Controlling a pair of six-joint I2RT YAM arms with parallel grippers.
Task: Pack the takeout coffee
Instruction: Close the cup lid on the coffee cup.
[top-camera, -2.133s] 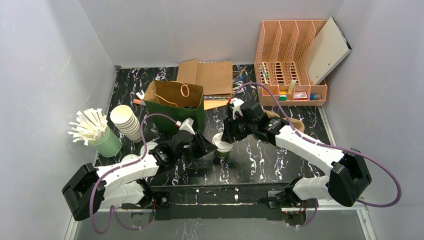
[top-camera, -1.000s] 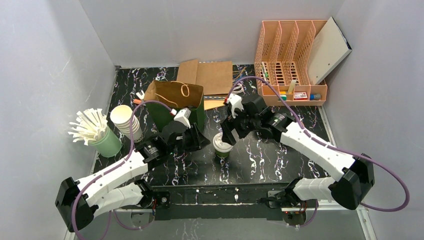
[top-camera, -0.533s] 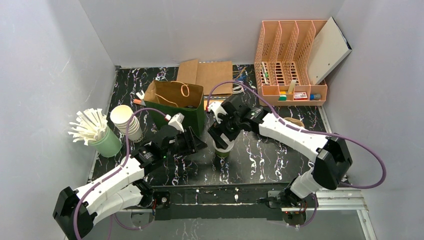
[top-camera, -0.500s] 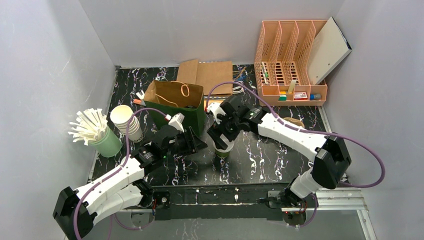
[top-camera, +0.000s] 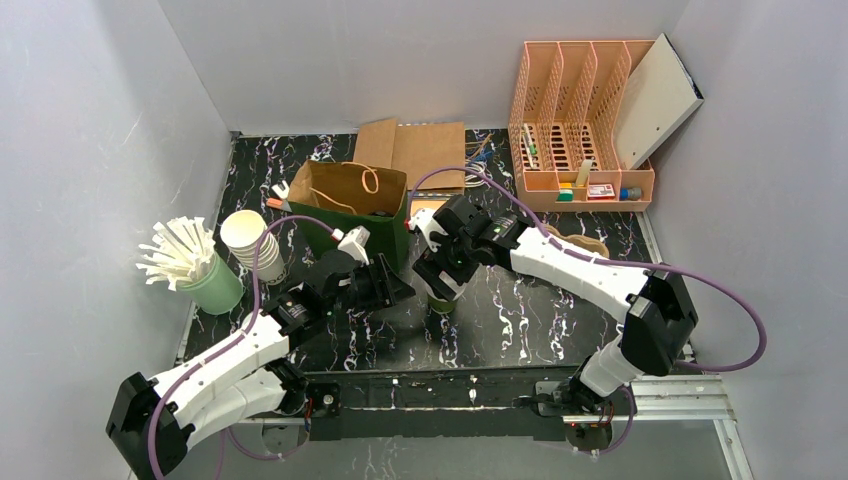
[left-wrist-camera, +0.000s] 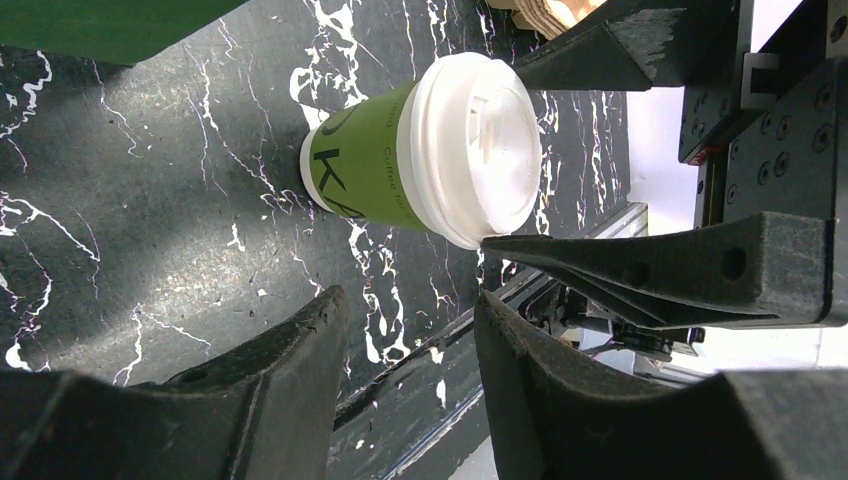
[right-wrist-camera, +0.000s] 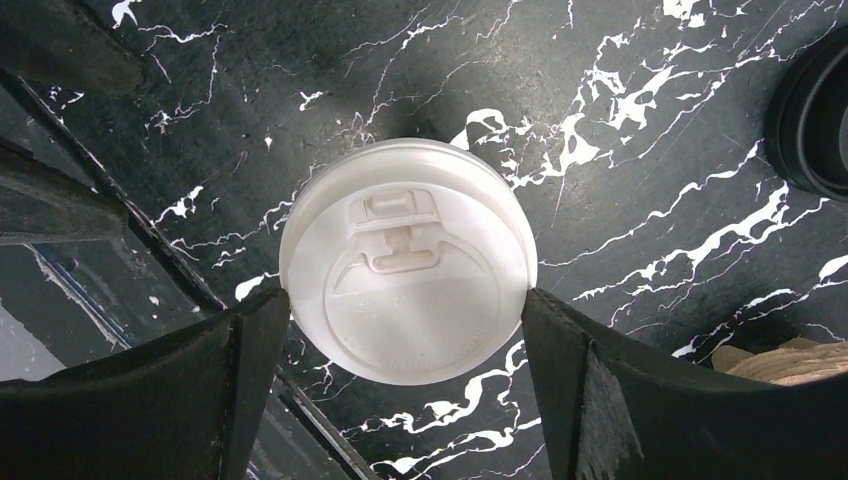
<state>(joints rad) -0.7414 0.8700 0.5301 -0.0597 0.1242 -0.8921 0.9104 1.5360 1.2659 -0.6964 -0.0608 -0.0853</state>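
green paper cup with a white plastic lid (left-wrist-camera: 365, 160) stands upright on the black marbled counter (top-camera: 520, 320), outside the bag. the lid is on, so the packing itself is what is left. the right end effector (right-wrist-camera: 403, 300) straddles the lid from above, spread wide; contact cannot be told. the left end effector (left-wrist-camera: 405, 320), half spread and empty, sits just beside the cup. the open green-and-kraft paper bag (top-camera: 345, 188) stands near, behind the cup. its tall rim is the likely obstacle. the stack of white paper cups (top-camera: 250, 240) sits well to the left.

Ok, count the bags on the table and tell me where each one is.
2. A green bag stands open left of centre; a brown bag lies flat just behind it, near the back wall. More could be stacked under the flat one.
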